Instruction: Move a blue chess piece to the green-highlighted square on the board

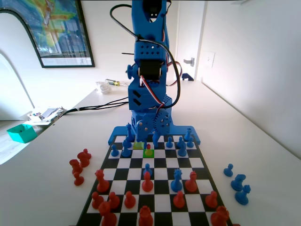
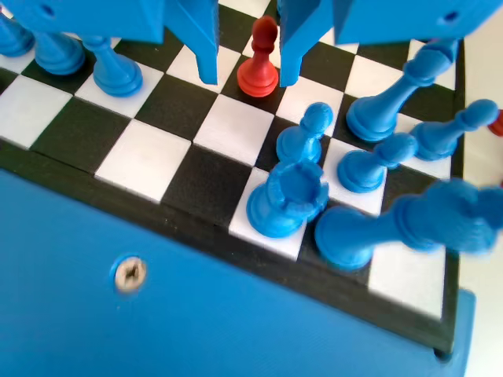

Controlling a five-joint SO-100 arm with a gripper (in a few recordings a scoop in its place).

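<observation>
The hand point(image 2: 247, 75) hangs open (jaws apart) around one red pawn point(image 2: 258, 59) on the green-highlighted square point(image 1: 148, 154).

In the fixed view I count one flat black-and-white chequered board point(image 1: 197, 162). It carries one bright green square point(image 1: 145, 155) and one lime square point(image 1: 138, 145). Off the board at the picture's right stand three blue plastic chess pieces point(image 1: 239, 181). At its left are red plastic chess pieces point(image 1: 75, 165), three or four; they overlap too much to be sure. In the wrist view I count one small red plastic pawn point(image 2: 259, 59) and nine blue pieces, three at the left and six at the right.
</observation>
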